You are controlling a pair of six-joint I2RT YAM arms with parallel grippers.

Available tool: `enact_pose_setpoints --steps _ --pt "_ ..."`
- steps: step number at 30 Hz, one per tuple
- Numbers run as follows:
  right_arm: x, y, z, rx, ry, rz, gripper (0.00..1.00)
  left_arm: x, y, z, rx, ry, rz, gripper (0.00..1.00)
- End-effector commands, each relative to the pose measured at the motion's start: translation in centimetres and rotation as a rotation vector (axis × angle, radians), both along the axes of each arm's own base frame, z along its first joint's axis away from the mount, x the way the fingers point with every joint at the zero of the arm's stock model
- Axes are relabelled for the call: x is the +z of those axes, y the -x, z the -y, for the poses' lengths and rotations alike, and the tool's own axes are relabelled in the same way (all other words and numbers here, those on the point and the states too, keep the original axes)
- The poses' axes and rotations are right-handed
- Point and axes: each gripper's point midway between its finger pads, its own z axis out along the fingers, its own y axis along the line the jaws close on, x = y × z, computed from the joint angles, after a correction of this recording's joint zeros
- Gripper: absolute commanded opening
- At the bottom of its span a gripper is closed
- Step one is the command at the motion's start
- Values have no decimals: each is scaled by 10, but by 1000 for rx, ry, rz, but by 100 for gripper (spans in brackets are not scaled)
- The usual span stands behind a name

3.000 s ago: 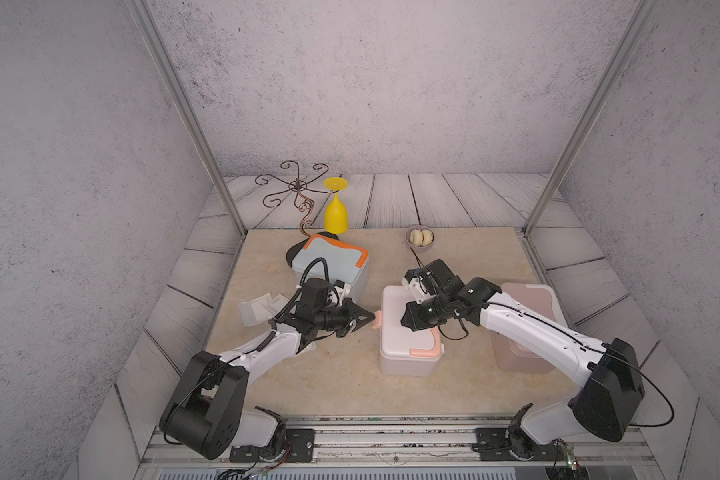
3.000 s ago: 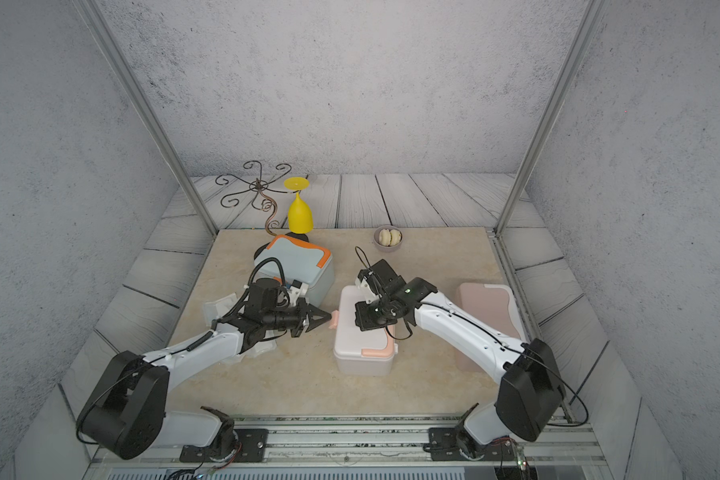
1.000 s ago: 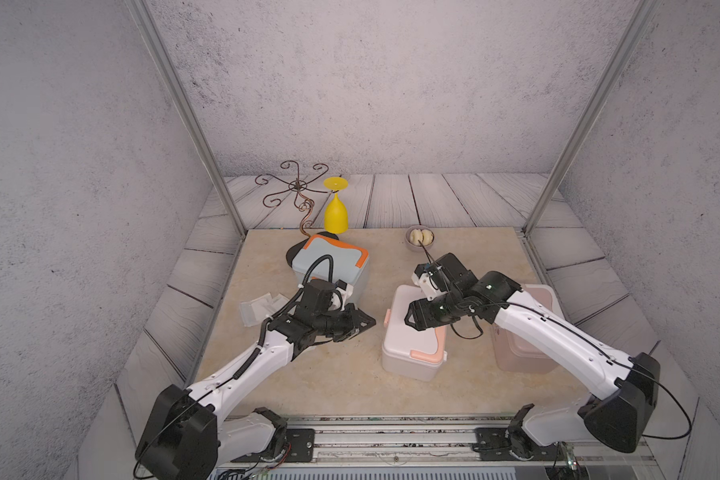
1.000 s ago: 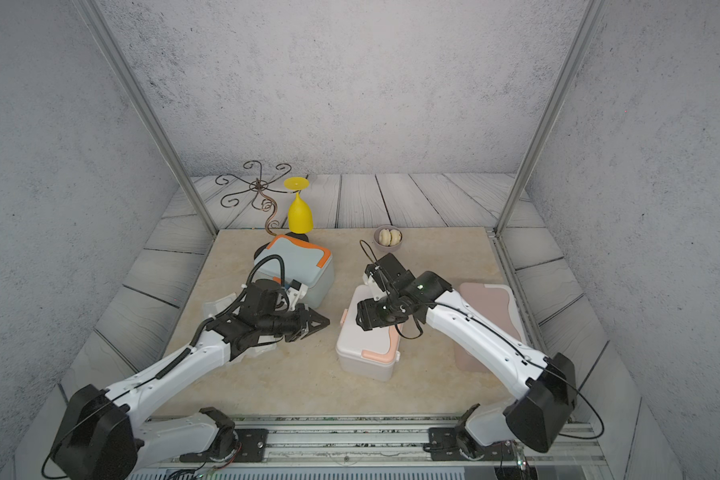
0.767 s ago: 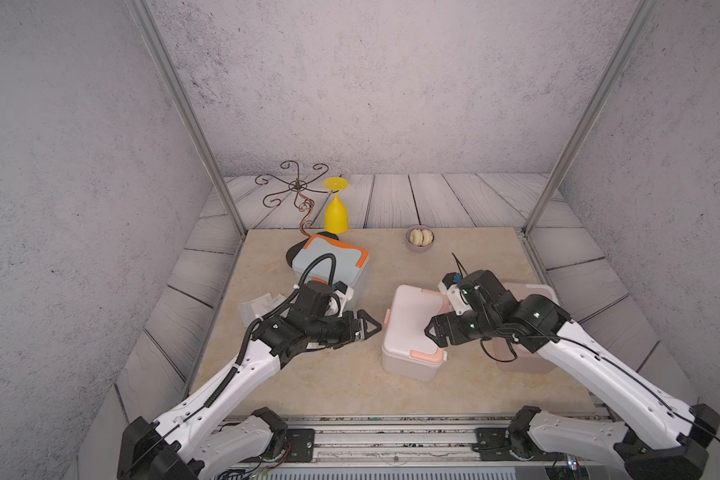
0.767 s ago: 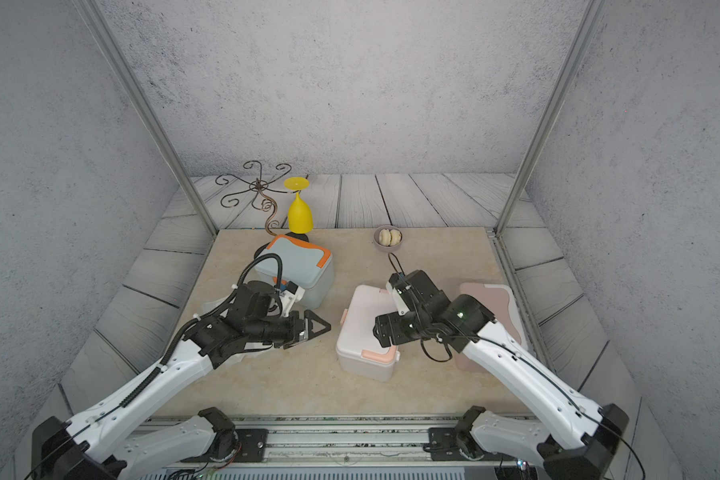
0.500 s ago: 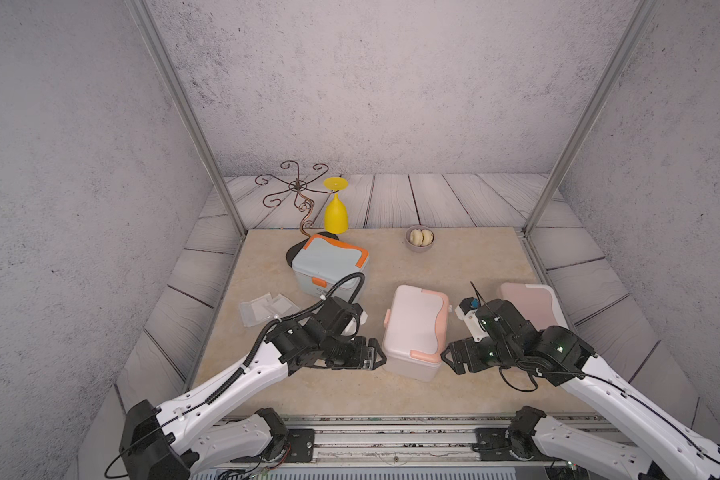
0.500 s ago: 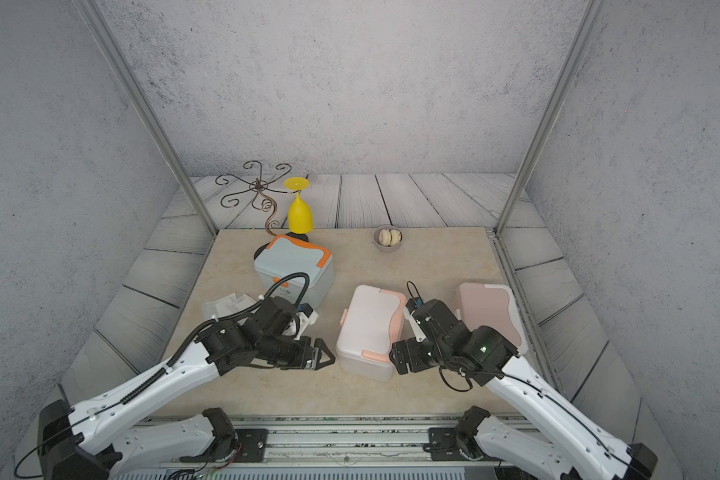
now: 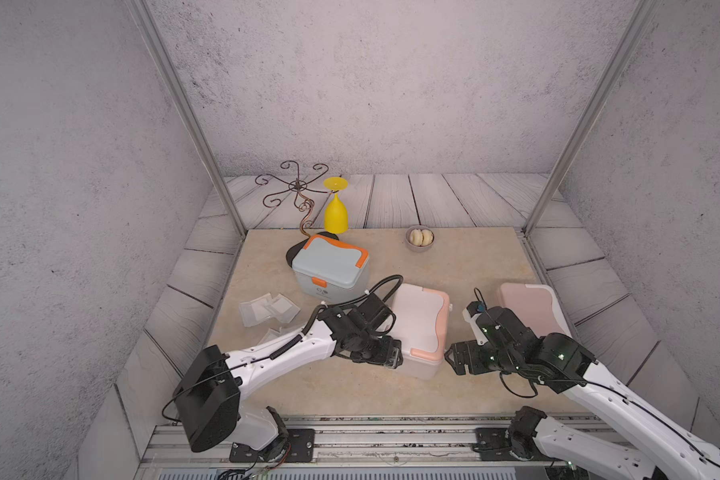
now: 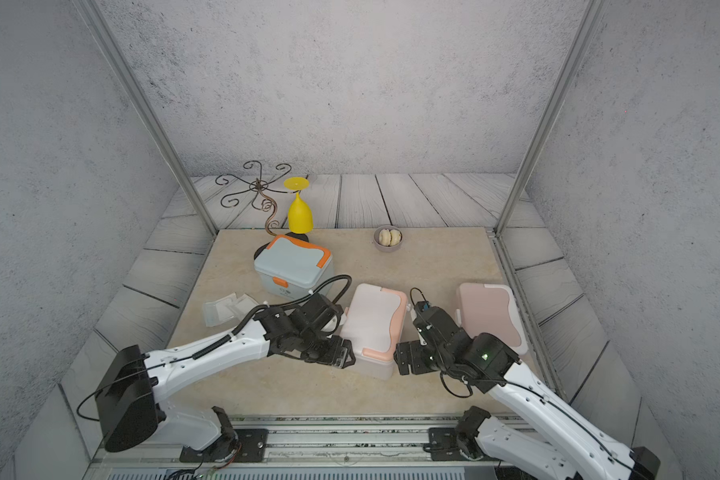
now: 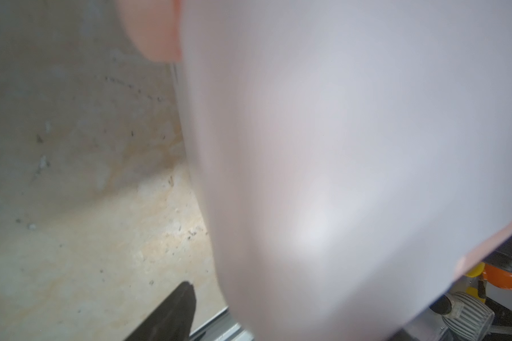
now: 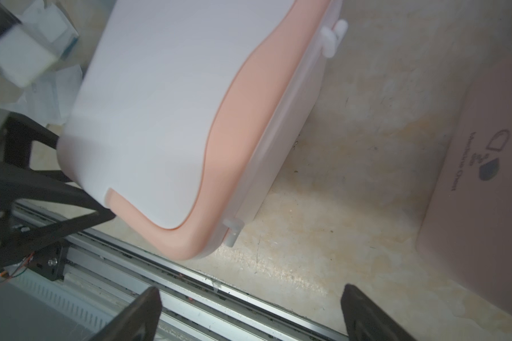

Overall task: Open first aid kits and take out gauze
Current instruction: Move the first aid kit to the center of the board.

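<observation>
The white first aid kit point(image 9: 418, 328) point(image 10: 373, 324) with peach trim stands shut mid-table. The grey-blue kit point(image 9: 329, 268) sits behind it to the left, lid shut. The pink kit point(image 9: 526, 307) lies to its right. Several gauze packets point(image 9: 267, 309) point(image 10: 225, 309) lie loose at the left. My left gripper point(image 9: 393, 357) is open at the white kit's front left corner. In the left wrist view the kit point(image 11: 352, 162) fills the frame, and one black finger point(image 11: 175, 307) stands apart from it. My right gripper point(image 9: 454, 361) point(image 12: 253, 295) is open and empty by the front right corner.
An upturned yellow goblet point(image 9: 336, 212) hangs on a wire stand point(image 9: 296, 191) at the back left. A small grey bowl point(image 9: 420, 239) sits at the back. The metal rail point(image 9: 391, 428) runs along the front edge, close under both grippers.
Both arms have pulled back toward the front edge, and both grippers have opened wider. The right gripper has left the white kit's lid. The kit has turned a little clockwise.
</observation>
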Motion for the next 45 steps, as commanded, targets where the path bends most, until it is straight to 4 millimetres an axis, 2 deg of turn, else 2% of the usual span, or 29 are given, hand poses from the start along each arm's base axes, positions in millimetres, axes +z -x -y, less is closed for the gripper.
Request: enact_pose_setpoints --steps 1,8,11,16,18,20,24,27,30,34,39,42,45 --pt "22 -15 14 -96 6 62 97 4 -19 22 -78 13 78 80" --pt "51 -36 24 -174 -47 122 97 10 -32 83 -222 114 62 81" --pt "55 -41 29 -190 -56 132 97 14 -41 104 -257 147 67 81" --pt "55 -44 32 -200 -67 133 97 11 -53 131 -303 177 66 81" --pt "56 -45 33 -202 -72 131 97 20 -55 134 -310 191 82 81" --pt "57 -46 33 -202 -76 134 97 35 -58 128 -294 197 118 81" --pt "58 -47 35 -207 -84 136 97 65 -68 96 -198 231 163 83" --pt "56 -49 33 -205 -96 131 97 76 -90 69 -83 278 195 84" --pt "51 -51 31 -203 -103 120 97 76 -115 56 -19 311 164 86" --pt "52 -52 33 -214 -113 117 97 72 -140 77 -26 404 78 87" --pt "52 -51 37 -222 -120 112 97 70 -158 112 -44 495 5 87" --pt "50 -50 35 -217 -129 100 97 66 -162 129 -49 524 -22 87" --pt "48 -50 34 -215 -137 94 97 61 -156 145 -72 525 -37 86"
